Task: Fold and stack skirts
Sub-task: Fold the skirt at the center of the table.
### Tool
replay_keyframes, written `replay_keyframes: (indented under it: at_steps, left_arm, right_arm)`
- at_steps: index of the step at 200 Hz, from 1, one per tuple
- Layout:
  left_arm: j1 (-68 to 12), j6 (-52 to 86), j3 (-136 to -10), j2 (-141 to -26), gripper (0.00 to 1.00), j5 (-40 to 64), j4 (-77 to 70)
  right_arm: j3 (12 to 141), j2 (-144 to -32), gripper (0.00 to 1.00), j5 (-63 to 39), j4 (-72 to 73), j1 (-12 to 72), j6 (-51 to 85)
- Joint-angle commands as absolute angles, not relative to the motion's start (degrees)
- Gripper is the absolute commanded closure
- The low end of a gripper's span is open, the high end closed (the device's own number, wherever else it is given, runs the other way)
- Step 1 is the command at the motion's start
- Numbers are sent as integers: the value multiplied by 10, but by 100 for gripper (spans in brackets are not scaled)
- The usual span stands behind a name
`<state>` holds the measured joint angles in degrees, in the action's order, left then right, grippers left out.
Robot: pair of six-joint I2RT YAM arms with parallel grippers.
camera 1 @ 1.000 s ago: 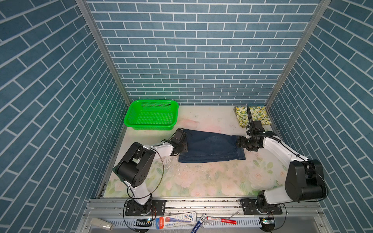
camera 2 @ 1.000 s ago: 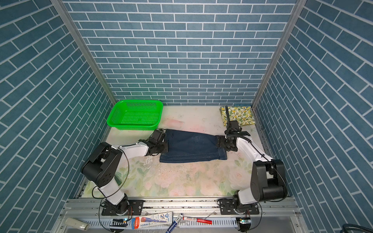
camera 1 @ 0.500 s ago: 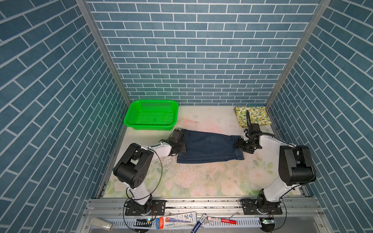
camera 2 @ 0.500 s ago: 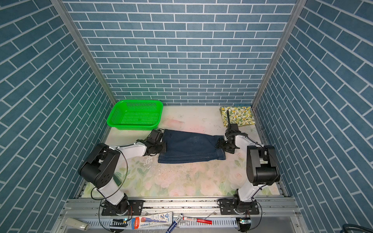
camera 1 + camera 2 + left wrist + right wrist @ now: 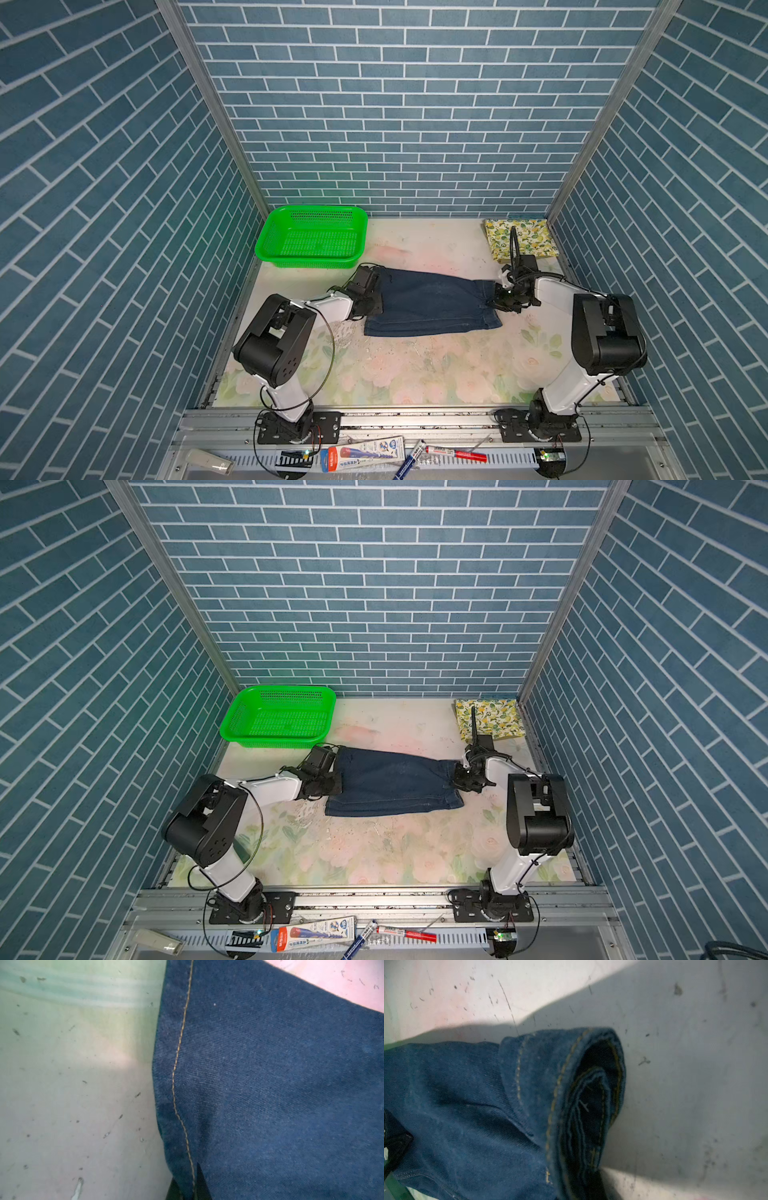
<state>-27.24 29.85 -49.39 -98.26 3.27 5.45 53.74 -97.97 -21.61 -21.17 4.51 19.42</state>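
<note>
The dark navy denim skirt (image 5: 428, 301) (image 5: 390, 783) lies stretched flat across the middle of the table in both top views. My left gripper (image 5: 376, 297) (image 5: 188, 1187) is shut on its left hem, pinching the edge with the yellow stitching. My right gripper (image 5: 496, 297) (image 5: 581, 1190) is shut on the bunched waistband (image 5: 571, 1095) at the skirt's right end. A folded cream skirt with lemon print (image 5: 521, 243) (image 5: 488, 721) rests in the back right corner, apart from both grippers.
A green mesh basket (image 5: 309, 262) (image 5: 274, 742) stands at the back left, close behind the left wrist. Brick-pattern walls enclose three sides. Pens and a tube (image 5: 365, 451) lie on the front rail below the table edge.
The right gripper was open at the denim skirt's right end and has shut on the waistband; its arm drew in closer. The left gripper keeps its hold.
</note>
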Motion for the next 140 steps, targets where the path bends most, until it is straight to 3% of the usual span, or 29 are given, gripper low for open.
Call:
replay_keyframes:
  at_steps: [1,76,140]
  left_arm:
    - [-268,299,-477,-1014,100,34,117]
    - [-307,316,-475,-1026,100,38,98]
    - [-365,352,-481,-1041,100,54,63]
  right_arm:
    - [538,-989,100,-190,-242,58,188]
    - [629,-835,100,4,-427,90,175]
    - [742,-821,100,112,-518,238,227]
